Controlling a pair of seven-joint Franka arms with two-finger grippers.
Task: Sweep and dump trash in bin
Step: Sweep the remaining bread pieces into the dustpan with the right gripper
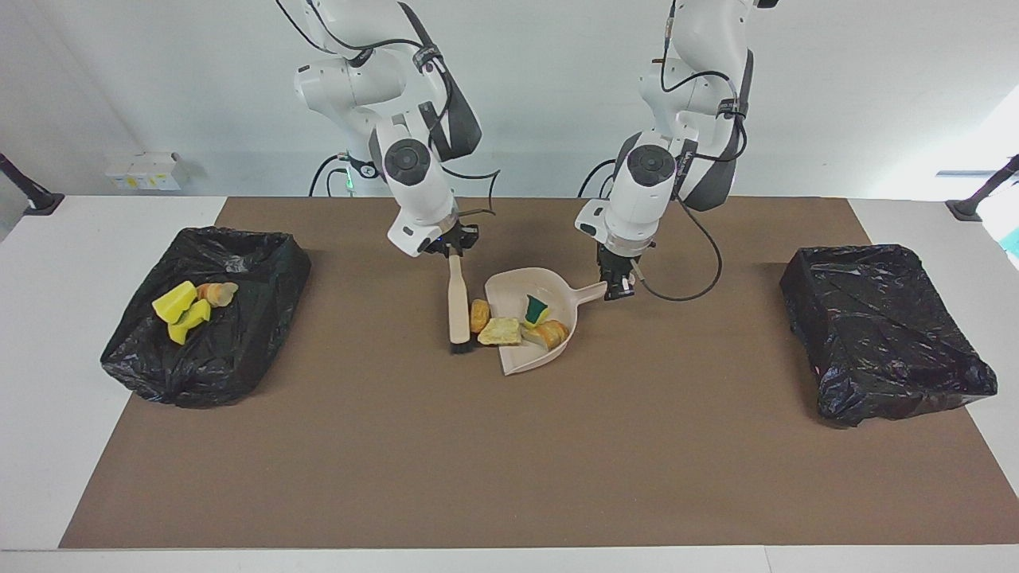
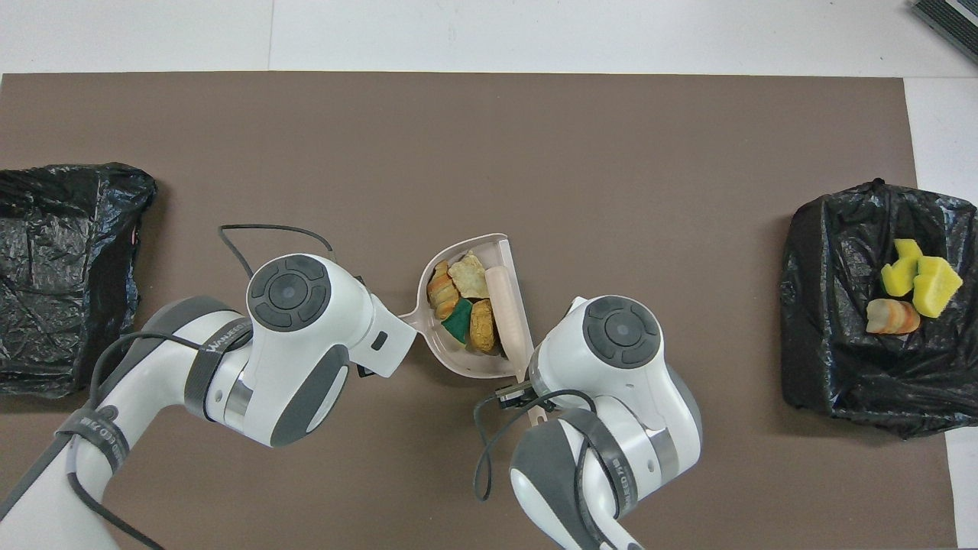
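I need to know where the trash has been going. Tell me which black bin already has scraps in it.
The bin at the right arm's end of the table holds yellow and tan scraps; the bin at the left arm's end shows only black liner.
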